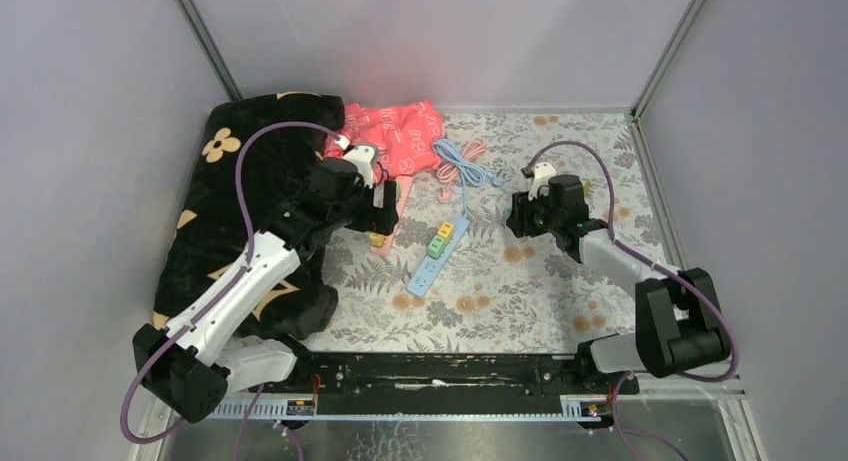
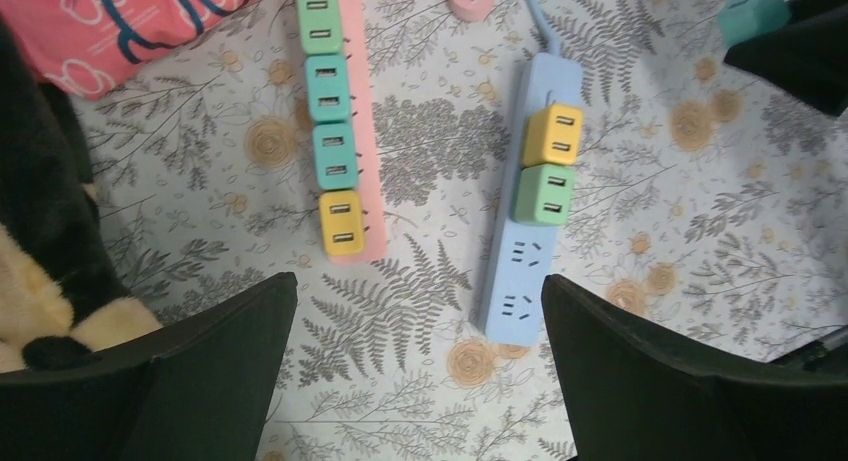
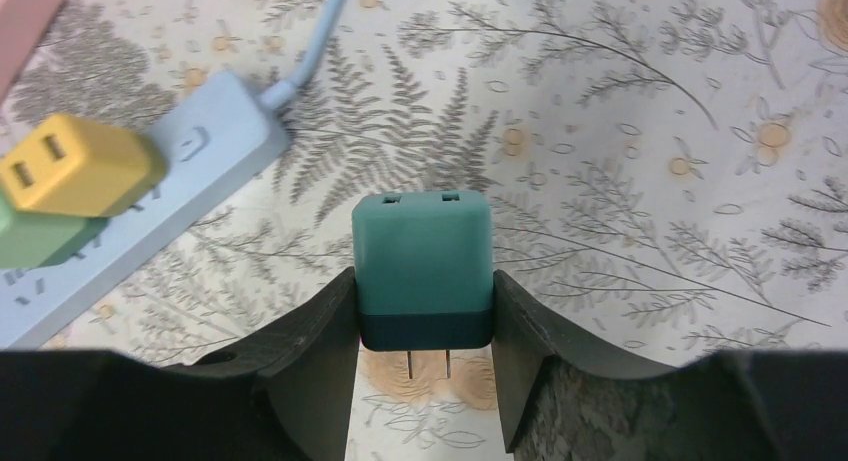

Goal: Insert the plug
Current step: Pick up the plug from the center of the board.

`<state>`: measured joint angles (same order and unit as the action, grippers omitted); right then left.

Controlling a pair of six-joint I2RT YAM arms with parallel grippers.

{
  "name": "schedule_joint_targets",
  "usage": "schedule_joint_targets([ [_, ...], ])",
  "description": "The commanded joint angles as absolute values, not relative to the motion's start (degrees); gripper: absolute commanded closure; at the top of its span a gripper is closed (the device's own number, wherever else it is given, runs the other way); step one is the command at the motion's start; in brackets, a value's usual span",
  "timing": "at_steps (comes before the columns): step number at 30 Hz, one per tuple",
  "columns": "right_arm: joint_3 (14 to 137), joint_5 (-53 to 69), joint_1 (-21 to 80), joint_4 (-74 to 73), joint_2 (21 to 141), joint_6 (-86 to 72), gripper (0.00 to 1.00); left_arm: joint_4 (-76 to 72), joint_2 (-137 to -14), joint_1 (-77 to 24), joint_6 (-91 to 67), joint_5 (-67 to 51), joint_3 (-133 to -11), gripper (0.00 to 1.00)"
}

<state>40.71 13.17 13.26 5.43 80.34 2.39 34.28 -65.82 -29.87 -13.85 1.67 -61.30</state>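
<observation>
— Our right pincer (image 3: 423, 281) pinches the teal plug (image 3: 422, 246), prongs down, above the worktop (image 3: 650, 181) near the blue strip (image 2: 515, 301). Our left pincer (image 2: 419, 281) hangs spread and empty.
— If we tilt, the prongs could miss the slots or shove the strip.
— We count eight plugs: four in the pink strip (image 2: 373, 131), two in the blue, one held, one loose on the table. Two sockets are free.

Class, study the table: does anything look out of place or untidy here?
Yes. A black flowered blanket lies heaped along the left side, with a red packet beside it at the back, neither related to plugs. The pink and blue cords lie tangled behind the blue power strip. Nothing looks spilled or broken.
</observation>
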Motion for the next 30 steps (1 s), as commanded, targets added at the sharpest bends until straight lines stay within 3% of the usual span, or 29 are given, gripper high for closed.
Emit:
schedule_joint_targets([
  [1, 37.22, 13.55, 17.17, 12.73, 74.71, -0.41, 0.63, 35.92, -67.78, -29.58, -15.86, -2.47, -65.22, 0.00],
  [16, 27.33, 17.20, 31.03, 23.64, 62.27, 1.19, 0.62, 32.03, -71.91, -30.45, -26.70, -18.17, -63.60, 0.00],
  [30, 23.64, 21.35, 37.87, 27.87, 56.37, 3.69, 0.62, 19.88, -74.80, -37.96, -35.59, -22.85, -60.35, 0.02],
])
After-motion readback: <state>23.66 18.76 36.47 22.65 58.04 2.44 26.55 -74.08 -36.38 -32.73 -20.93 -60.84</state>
